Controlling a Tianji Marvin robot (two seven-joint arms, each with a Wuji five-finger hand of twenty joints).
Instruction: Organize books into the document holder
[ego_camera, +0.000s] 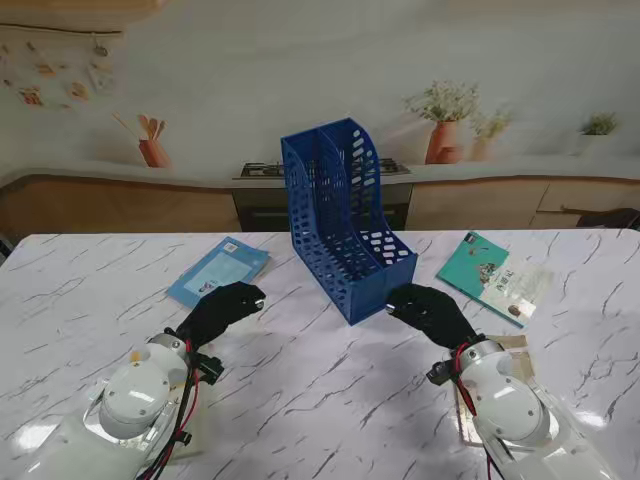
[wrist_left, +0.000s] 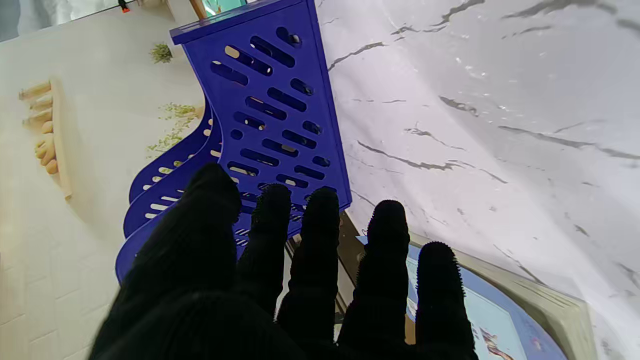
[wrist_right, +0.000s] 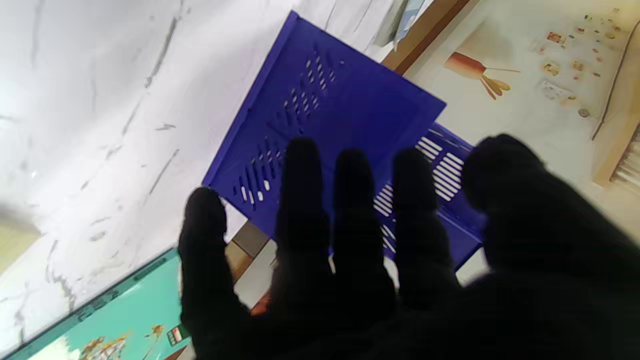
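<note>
blue perforated plastic document holder (ego_camera: 345, 235) upright at the middle of the white marble-patterned table (ego_camera: 320, 400), both slots without books. to its left, flat on the table, a light blue softcover book (ego_camera: 218, 270); to its right, a teal softcover book (ego_camera: 492, 277). just beside the holder's near left, black-gloved left hand (ego_camera: 222, 308), fingers (wrist_left: 270, 230) spread, holding nothing. at its near right corner, black-gloved right hand (ego_camera: 432, 313), fingers (wrist_right: 300, 200) apart, nothing grasped.

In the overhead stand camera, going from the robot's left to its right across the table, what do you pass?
Left hand and blue book (overlapping, order unclear) → blue document holder → right hand → teal book.
</note>
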